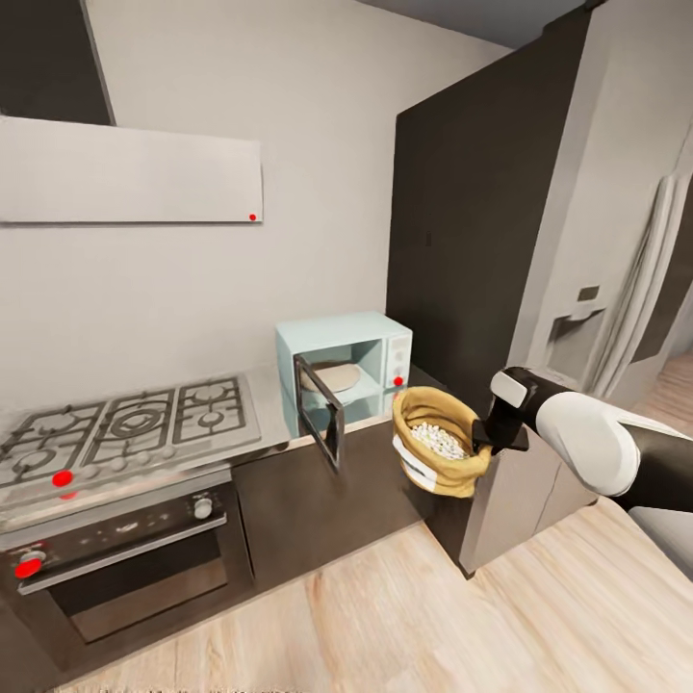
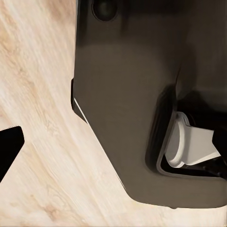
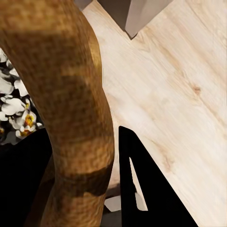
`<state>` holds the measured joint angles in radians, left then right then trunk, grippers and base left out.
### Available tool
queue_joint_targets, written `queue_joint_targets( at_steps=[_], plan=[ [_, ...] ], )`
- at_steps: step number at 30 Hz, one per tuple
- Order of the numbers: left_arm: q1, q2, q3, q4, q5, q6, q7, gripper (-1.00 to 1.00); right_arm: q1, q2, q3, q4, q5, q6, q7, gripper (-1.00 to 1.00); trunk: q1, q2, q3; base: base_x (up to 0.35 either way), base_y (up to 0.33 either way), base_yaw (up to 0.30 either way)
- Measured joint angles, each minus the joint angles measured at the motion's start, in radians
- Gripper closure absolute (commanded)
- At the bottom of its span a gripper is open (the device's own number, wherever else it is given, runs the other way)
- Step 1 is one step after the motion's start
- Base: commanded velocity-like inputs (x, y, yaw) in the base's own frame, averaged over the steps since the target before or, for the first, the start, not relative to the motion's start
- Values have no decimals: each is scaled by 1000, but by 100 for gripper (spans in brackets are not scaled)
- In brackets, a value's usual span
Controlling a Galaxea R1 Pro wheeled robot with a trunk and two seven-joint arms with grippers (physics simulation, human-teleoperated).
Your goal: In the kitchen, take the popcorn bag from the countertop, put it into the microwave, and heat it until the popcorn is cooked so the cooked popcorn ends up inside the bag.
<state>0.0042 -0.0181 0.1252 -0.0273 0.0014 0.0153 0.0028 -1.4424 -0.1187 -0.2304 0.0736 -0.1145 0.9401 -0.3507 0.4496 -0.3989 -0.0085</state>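
The tan popcorn bag (image 1: 448,472) hangs tilted in the air just off the countertop (image 1: 272,406), right of and slightly below the microwave's open door (image 1: 320,409). White puffy popcorn (image 1: 438,440) fills its mouth and also appears as popcorn (image 3: 12,106) in the right wrist view. My right gripper (image 1: 484,438) is shut on the bag's thick rolled rim (image 3: 71,94), one dark finger (image 3: 142,189) on each side. The pale mint microwave (image 1: 385,348) stands on the counter with a round plate (image 1: 332,375) inside. The left gripper's finger (image 2: 9,146) sits far to one side over the floor, open and holding nothing.
A gas hob (image 1: 125,423) and black oven (image 1: 135,558) lie left of the microwave under a white hood (image 1: 125,168). A tall dark cabinet (image 1: 472,221) and a fridge (image 1: 616,269) stand to the right. Light wood floor (image 1: 433,616) spreads below. The robot's dark base (image 2: 127,118) is near the left gripper.
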Motion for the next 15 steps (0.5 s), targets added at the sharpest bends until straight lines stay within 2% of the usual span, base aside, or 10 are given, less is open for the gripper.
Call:
queue_joint_targets(
  at_steps=[15],
  plan=[
    [0,0,-1,0,0,1,0,-100,0,-1,-4,0,-2,26,-1,100,0,0,0,0,0,224]
  ],
)
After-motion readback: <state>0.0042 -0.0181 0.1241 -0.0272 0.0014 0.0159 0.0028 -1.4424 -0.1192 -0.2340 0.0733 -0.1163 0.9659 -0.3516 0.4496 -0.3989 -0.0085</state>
